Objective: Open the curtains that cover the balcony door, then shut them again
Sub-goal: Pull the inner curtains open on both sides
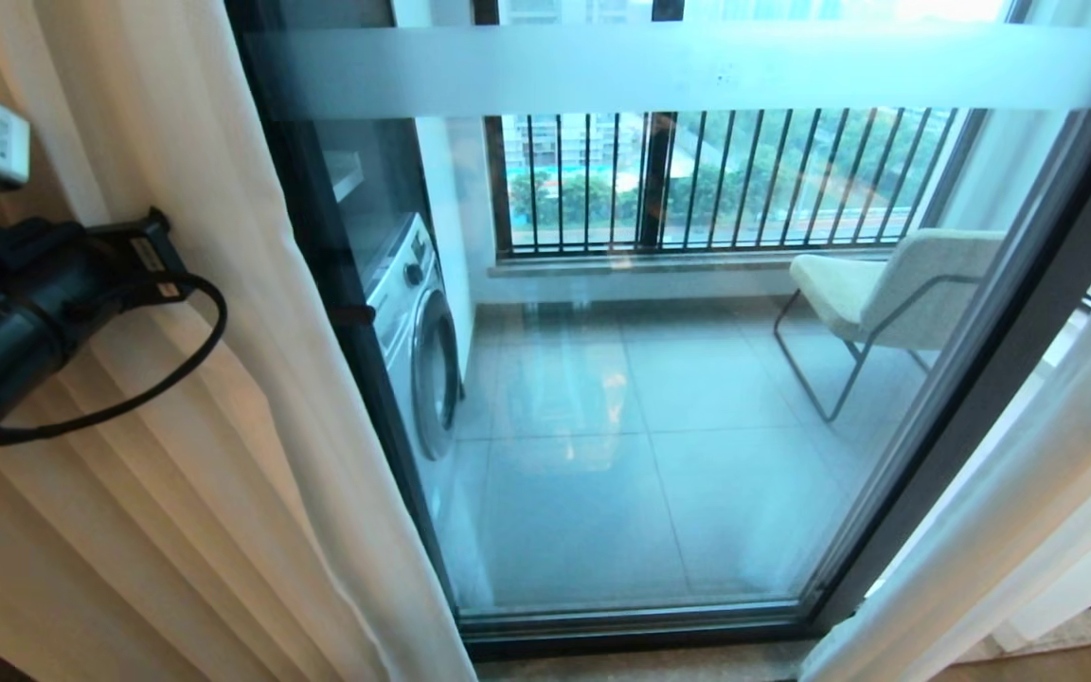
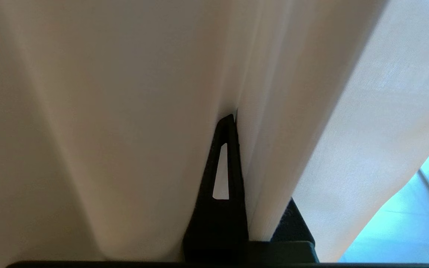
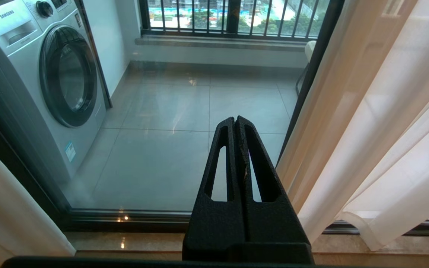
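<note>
The balcony door (image 1: 659, 398) shows bare glass in its dark frame between two drawn-back curtains. The left curtain (image 1: 252, 398) hangs bunched in cream folds over the door's left edge. My left gripper (image 1: 155, 248) reaches into it from the left, shut on a fold of that curtain (image 2: 184, 93). One black finger (image 2: 226, 208) shows; fabric covers most of the other. The right curtain (image 1: 1010, 530) hangs at the door's right side. My right gripper (image 3: 235, 120) is shut and empty, low in front of the glass beside the right curtain (image 3: 367, 123).
Behind the glass stand a washing machine (image 1: 418, 341) at the left, a pale chair (image 1: 896, 294) at the right and a black-barred railing window (image 1: 725, 180). A white device (image 1: 1, 142) sits on my left arm. A stone sill (image 3: 143, 242) runs below the door.
</note>
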